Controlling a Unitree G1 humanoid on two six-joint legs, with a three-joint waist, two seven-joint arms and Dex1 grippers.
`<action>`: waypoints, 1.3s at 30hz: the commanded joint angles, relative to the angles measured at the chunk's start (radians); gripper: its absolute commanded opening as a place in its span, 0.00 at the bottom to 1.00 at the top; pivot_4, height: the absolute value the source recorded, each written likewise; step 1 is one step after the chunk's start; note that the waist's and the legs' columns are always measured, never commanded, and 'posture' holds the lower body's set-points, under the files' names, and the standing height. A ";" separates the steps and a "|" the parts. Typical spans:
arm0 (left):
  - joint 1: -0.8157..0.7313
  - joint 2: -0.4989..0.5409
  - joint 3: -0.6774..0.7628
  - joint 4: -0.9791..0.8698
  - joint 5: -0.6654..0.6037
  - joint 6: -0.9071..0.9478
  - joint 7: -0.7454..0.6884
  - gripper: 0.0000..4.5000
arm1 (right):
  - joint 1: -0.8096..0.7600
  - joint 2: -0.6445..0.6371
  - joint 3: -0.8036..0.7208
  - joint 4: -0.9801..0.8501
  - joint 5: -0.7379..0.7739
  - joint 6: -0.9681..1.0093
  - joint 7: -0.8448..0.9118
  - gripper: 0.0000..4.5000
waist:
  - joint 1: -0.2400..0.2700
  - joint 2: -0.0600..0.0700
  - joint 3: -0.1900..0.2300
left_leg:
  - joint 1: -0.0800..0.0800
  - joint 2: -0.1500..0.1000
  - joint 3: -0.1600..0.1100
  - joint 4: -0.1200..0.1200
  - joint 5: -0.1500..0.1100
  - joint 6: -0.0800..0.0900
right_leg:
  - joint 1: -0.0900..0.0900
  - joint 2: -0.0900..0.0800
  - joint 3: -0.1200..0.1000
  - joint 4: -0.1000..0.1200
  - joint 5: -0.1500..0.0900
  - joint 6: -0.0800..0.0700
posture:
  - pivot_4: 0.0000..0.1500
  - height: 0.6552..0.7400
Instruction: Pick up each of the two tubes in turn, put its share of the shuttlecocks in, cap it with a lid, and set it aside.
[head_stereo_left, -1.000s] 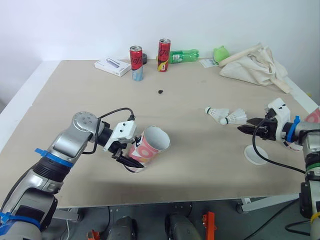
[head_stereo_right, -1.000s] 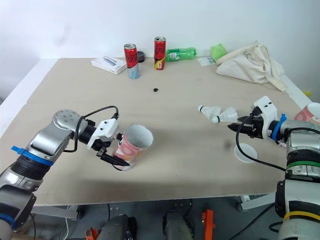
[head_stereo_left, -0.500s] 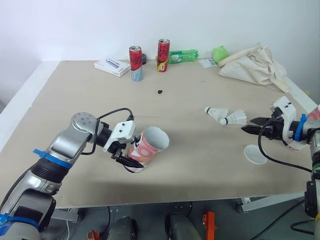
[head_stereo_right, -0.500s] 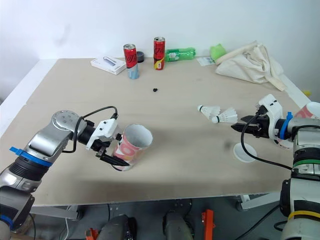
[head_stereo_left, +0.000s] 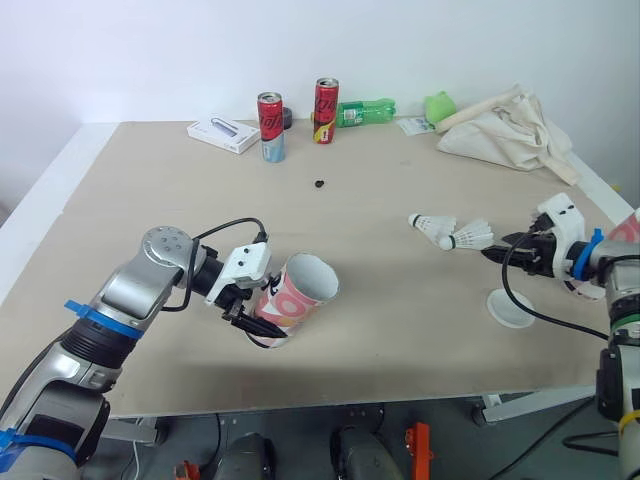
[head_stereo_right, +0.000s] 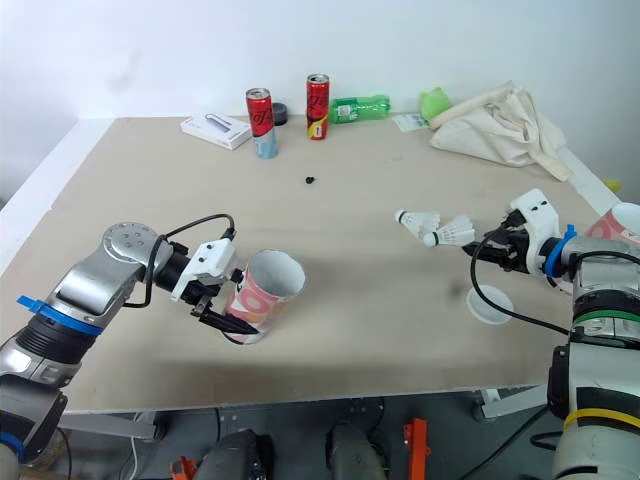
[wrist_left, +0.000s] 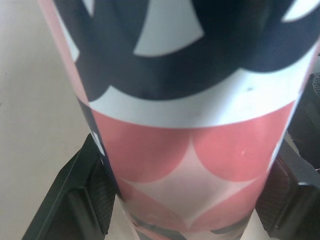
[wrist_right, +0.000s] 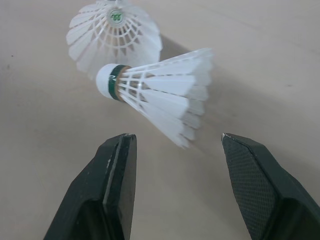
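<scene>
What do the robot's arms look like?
The left arm and right arm are silvery grey with round joints and blue bands. White wrist blocks trail looping black cables. The left gripper and right gripper each have two black fingers with textured pads.

tube (head_stereo_left: 297, 298): pink/white/navy print, mouth open, tilted toward table (head_stereo_left: 150, 180) right side, clamped in left gripper (wrist_left: 187, 200) at table front-left. white shuttlecock (head_stereo_left: 432, 222) and second shuttlecock (head_stereo_left: 472, 236) on their sides, just beside each other, near table right edge. white round lid (head_stereo_left: 510, 307) lying flat by table front-right corner
</scene>
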 joint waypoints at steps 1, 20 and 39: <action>0.002 0.016 0.024 -0.027 -0.006 0.005 0.004 0.71 | -0.043 -0.006 -0.011 0.018 -0.003 -0.018 -0.014 0.66 | 0.000 0.000 0.000 | 0.000 0.000 0.000 0.000 0.000 0.000 | 0.000 0.000 0.000 0.000 0.000 0.000 | 1.00 0.91; 0.012 0.004 0.015 -0.022 -0.009 -0.004 0.019 0.71 | 0.023 -0.052 -0.018 -0.091 0.025 -0.011 0.173 0.66 | 0.000 0.000 0.000 | 0.001 0.000 0.001 0.000 0.000 0.000 | 0.000 0.000 0.001 0.000 0.000 0.001 | 1.00 0.91; 0.008 -0.021 0.009 -0.002 -0.004 -0.014 0.021 0.71 | 0.236 -0.113 -0.070 -0.431 0.140 0.168 0.262 0.66 | 0.003 0.000 0.000 | 0.001 -0.001 0.001 0.000 0.000 0.001 | 0.001 -0.001 0.002 0.000 0.000 0.002 | 1.00 0.91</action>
